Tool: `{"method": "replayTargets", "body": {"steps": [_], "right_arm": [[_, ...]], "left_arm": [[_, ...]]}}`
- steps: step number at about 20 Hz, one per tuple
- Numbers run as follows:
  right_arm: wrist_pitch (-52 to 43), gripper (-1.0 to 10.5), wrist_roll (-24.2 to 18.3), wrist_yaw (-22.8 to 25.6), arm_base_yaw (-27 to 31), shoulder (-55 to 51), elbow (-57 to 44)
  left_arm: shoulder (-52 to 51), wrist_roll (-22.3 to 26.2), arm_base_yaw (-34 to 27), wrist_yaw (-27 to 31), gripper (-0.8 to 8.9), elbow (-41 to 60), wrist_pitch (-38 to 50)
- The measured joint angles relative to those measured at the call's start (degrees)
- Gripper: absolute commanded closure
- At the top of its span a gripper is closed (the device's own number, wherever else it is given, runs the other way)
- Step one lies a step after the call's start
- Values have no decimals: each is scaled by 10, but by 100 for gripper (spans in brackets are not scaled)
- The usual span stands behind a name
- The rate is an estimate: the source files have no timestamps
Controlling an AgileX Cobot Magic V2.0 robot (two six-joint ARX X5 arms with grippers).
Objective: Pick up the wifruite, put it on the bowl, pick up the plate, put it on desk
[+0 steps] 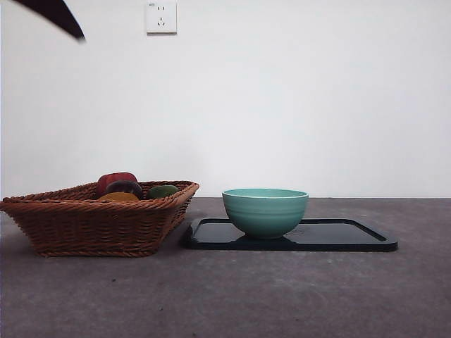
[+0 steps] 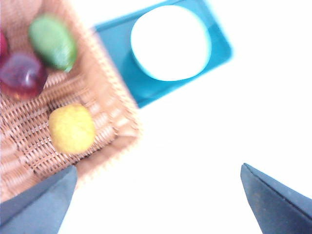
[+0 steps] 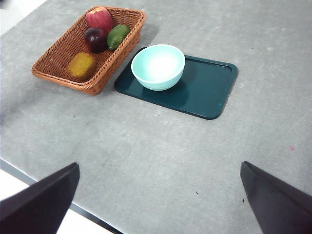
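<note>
Hovering above the wicker basket (image 2: 29, 126), my left gripper (image 2: 156, 195) has its jaws spread wide and empty, the wifruite (image 2: 71, 128) lying in the basket's near corner beside the bowl (image 3: 158, 67) on its tray (image 3: 204, 92). It looks small, light and firm-skinned, likely to roll, so I would pinch it across its rounded middle. My right gripper (image 3: 156, 195) waits agape over the desk (image 3: 161, 156).

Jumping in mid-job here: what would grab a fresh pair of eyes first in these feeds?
The mint-green bowl stands out first, sitting on one end of a dark tray, the end nearer a wicker basket. Next comes the fruit in that basket: the orange-brown wifruite lies apart from a red fruit, a dark purple fruit and a green fruit. The left gripper hangs open above the basket's edge.
</note>
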State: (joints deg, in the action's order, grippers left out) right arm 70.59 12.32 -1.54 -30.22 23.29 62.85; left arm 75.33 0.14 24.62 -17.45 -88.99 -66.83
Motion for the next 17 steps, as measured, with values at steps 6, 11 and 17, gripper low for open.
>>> {"method": "replayTargets", "body": {"steps": [6, 11, 17], "right_arm": [[0, 399, 1, 0, 0, 0, 0], [0, 399, 1, 0, 0, 0, 0], [0, 399, 1, 0, 0, 0, 0]], "left_arm": [[-159, 31, 5, -41, 252, 3, -27], [-283, 48, 23, -80, 252, 40, -28], [-415, 51, 25, -80, 252, 136, -26]]}}
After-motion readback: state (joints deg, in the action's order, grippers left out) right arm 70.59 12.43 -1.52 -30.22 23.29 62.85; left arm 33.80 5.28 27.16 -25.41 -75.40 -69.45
